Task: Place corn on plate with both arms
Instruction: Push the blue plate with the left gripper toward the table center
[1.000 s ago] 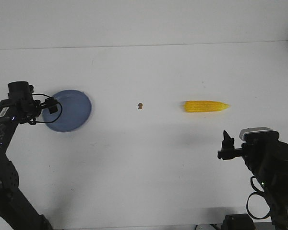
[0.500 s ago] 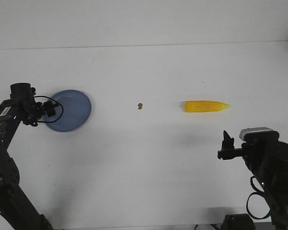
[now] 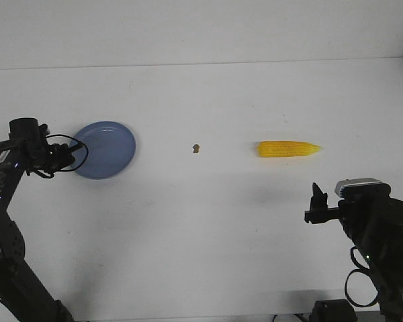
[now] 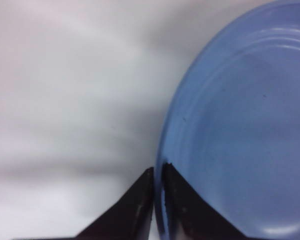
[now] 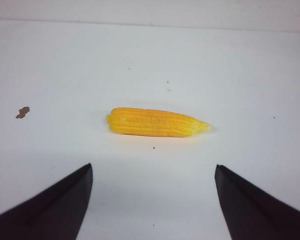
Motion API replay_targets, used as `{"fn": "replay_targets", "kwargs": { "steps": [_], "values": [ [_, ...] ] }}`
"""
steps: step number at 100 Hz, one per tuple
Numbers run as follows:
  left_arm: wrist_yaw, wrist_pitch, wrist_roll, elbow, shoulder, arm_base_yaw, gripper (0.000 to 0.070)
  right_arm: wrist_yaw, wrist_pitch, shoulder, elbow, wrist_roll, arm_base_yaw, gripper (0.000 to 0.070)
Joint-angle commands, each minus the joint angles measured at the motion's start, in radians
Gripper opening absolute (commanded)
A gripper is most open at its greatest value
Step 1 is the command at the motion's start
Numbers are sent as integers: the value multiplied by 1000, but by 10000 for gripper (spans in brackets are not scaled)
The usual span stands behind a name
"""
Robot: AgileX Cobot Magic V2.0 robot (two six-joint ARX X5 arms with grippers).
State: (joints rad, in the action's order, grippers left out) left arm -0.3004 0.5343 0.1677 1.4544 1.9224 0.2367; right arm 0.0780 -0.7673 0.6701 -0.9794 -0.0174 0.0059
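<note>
The plate has slid right, left tool pinching its rim; right tool spread wide.

Lighting bright and even in all views. The white table is near overexposed, shadows faint. Front view sharp. Left wrist view soft and smeared, the plate blurred at close range. Right wrist view clear; the corn casts a slight shadow.

White bench w/ 3 things on it: blue plate at left, small brown speck mid, yellow corn at right.
</note>
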Motion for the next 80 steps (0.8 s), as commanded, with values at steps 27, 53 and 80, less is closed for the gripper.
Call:
{"fn": "replay_targets", "kwargs": {
  "steps": [27, 53, 80],
  "values": [
    [-222, 19, 26, 21, -138, -4, 6, 1, 11, 4, -17, -13, 1, 514],
    [-240, 64, 26, 20, -200, -140, 7, 1, 11, 4, -17, -13, 1, 515],
    [-240, 14, 33, -42, -200, -357, 8, 1, 11, 4, -17, -13, 1, 515]
  ]
}}
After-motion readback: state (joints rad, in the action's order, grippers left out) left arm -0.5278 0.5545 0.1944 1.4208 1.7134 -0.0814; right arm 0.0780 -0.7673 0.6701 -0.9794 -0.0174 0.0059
